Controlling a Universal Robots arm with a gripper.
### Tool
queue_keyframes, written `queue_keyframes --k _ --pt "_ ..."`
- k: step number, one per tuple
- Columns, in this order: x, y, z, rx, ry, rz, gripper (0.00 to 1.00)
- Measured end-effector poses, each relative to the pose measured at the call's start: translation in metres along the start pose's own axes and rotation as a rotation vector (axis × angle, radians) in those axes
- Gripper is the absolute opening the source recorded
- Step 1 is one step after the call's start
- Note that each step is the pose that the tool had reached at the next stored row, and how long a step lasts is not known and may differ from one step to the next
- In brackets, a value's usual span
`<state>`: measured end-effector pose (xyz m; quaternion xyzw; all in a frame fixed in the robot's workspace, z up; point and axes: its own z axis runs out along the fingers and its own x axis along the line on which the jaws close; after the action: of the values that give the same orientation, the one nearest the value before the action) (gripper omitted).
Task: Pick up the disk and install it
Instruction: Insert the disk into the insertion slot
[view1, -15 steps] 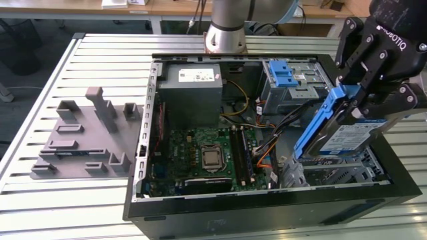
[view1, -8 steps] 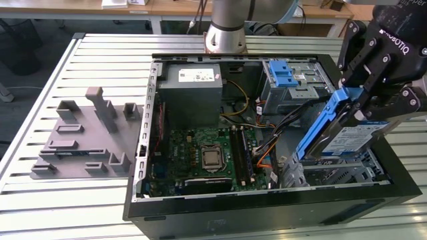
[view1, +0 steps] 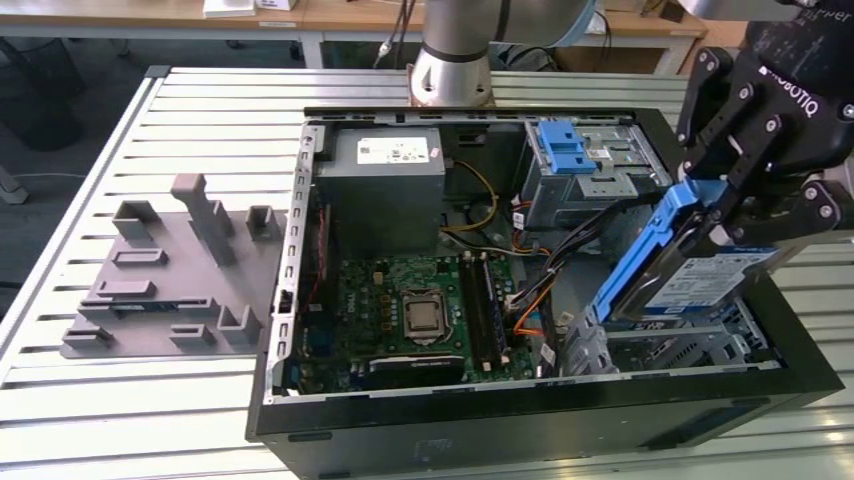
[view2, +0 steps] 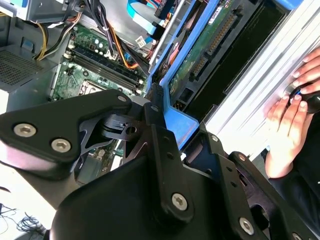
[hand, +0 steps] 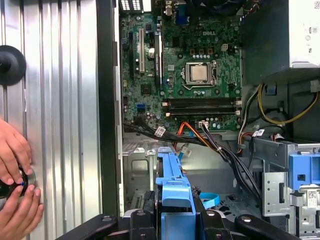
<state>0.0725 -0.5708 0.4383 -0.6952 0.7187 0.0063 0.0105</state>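
Note:
My gripper (view1: 731, 212) is shut on the disk (view1: 701, 278), a silver drive with a white-and-blue label in a blue plastic bracket. The disk hangs tilted on edge over the exterior view's right side of the open computer case (view1: 534, 425), just above a grey metal drive bay (view1: 667, 350) at the front corner. In the first wrist view the disk's blue bracket (hand: 172, 192) sticks out from between the black fingers (hand: 145, 222). The second wrist view shows the disk's green circuit-board underside (view2: 205, 45) past the gripper (view2: 161, 117).
Inside the case lie the motherboard (view1: 414, 310), a grey power-supply box (view1: 387, 175), a metal cage with a blue latch (view1: 567, 150) and loose cables (view1: 534, 290). A grey fixture (view1: 174, 270) sits on the slatted table. A person's hands (hand: 15, 185) rest beside the case.

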Motion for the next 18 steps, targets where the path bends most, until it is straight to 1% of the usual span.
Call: queue_keyframes --k 4,10,18 --pt "0.0003 -0.0007 0.0014 0.0000 -0.0002 -0.001 0.36" --pt "0.0005 -0.0007 0.0039 -0.0003 0.0011 -0.016 0.36" --pt "0.0006 -0.0008 0.0080 -0.0003 0.0012 -0.016 0.36"
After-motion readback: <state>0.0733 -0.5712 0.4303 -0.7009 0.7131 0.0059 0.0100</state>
